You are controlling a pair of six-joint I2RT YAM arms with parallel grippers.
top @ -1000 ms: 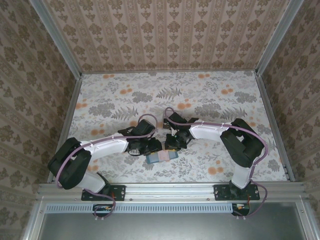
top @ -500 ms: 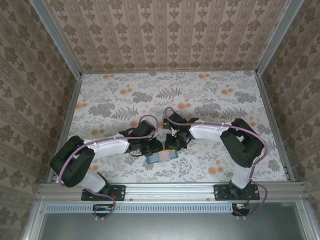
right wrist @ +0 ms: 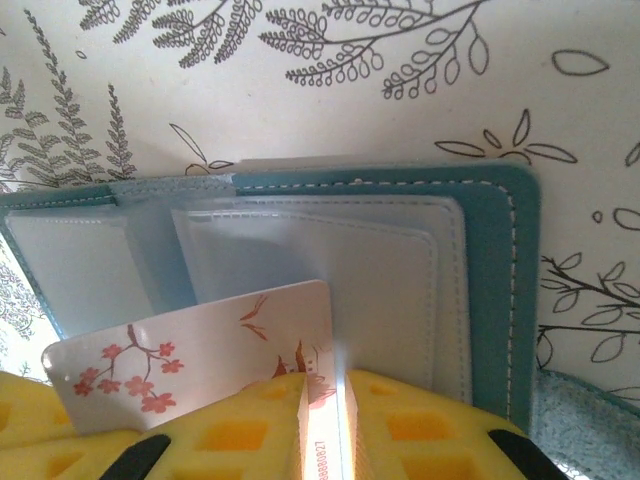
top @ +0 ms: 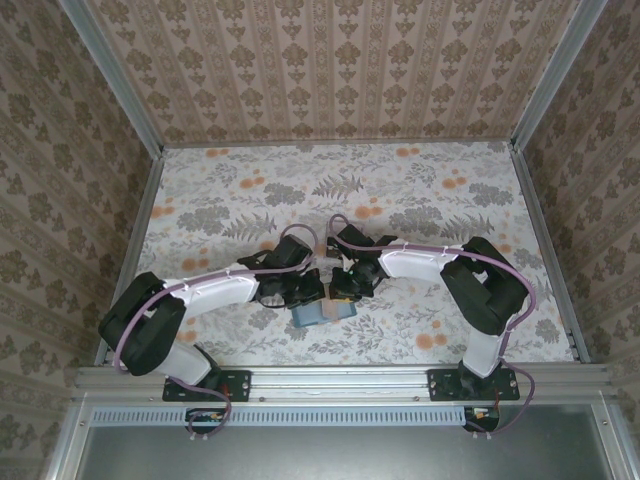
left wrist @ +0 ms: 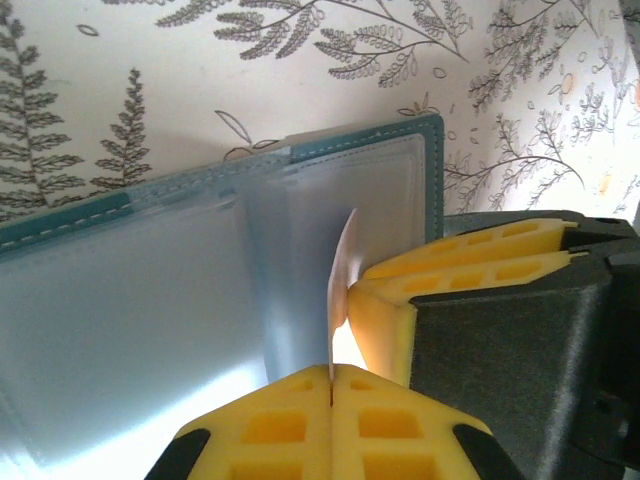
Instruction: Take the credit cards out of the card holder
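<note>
The left gripper (left wrist: 331,378) has just clamped shut on the edge of a blossom-printed credit card (right wrist: 190,365); the right gripper (right wrist: 325,425) has the same card between partly open jaws; the card looks nearly clear of its slot, so pulling it away seems next; beyond, the card holder (right wrist: 490,280) lies open on the floral table (top: 420,190), near its front edge.
</note>
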